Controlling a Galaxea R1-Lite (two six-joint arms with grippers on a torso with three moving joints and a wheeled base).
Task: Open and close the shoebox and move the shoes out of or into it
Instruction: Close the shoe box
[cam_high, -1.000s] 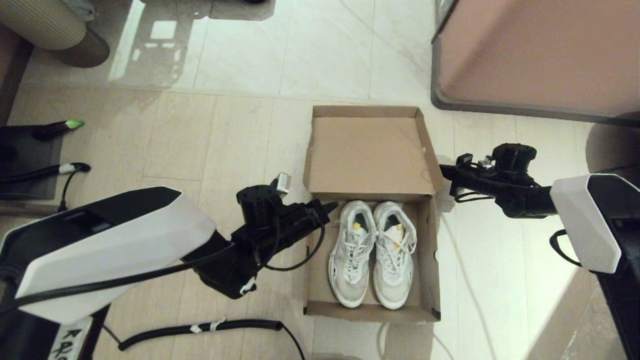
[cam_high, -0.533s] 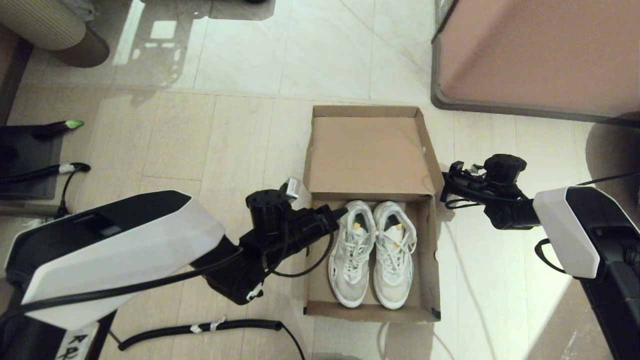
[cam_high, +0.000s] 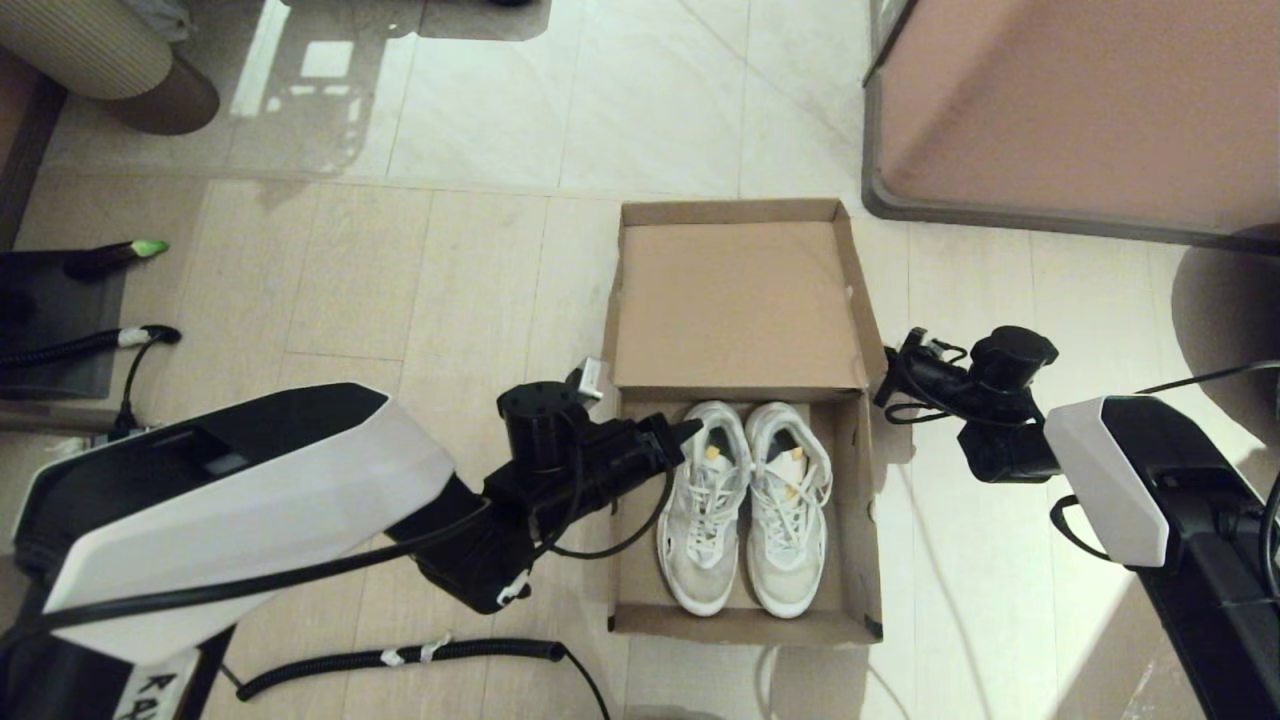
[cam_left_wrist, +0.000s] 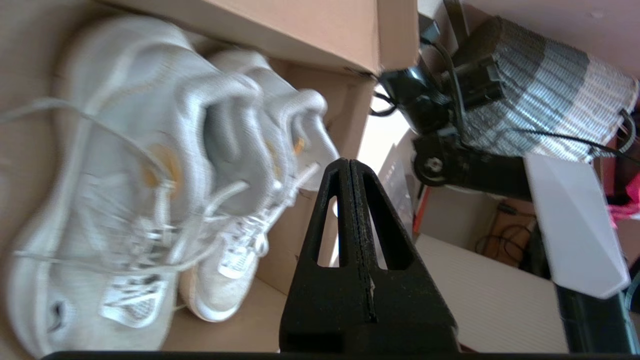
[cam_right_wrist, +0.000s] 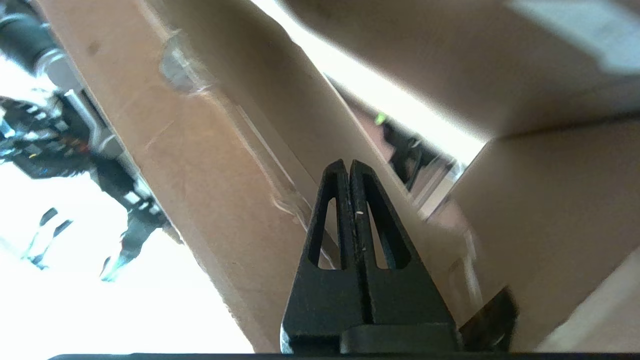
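The brown shoebox (cam_high: 850, 520) stands open on the floor, its hinged lid (cam_high: 735, 300) raised at the far side. The white mesh shoes (cam_high: 745, 505) lie side by side inside, toes toward me. My left gripper (cam_high: 688, 430) is shut and empty, its tip over the box's left wall, close to the left shoe's heel collar. In the left wrist view the shoes (cam_left_wrist: 150, 175) lie just beyond the left gripper (cam_left_wrist: 348, 162). My right gripper (cam_high: 884, 366) is shut and empty at the lid's right edge. The right wrist view shows the right gripper (cam_right_wrist: 346, 164) against the lid's cardboard (cam_right_wrist: 200, 150).
A large pinkish-brown cabinet (cam_high: 1080, 110) with a dark rim stands at the far right, close behind the box. A corrugated black cable (cam_high: 400, 655) lies on the floor near me. Another cable (cam_high: 90, 345) and a dark mat (cam_high: 50, 300) are at the left.
My left gripper has moved right, toward the left shoe. The right gripper has come nearer and closer to the lid's right edge. The lid has risen slightly.
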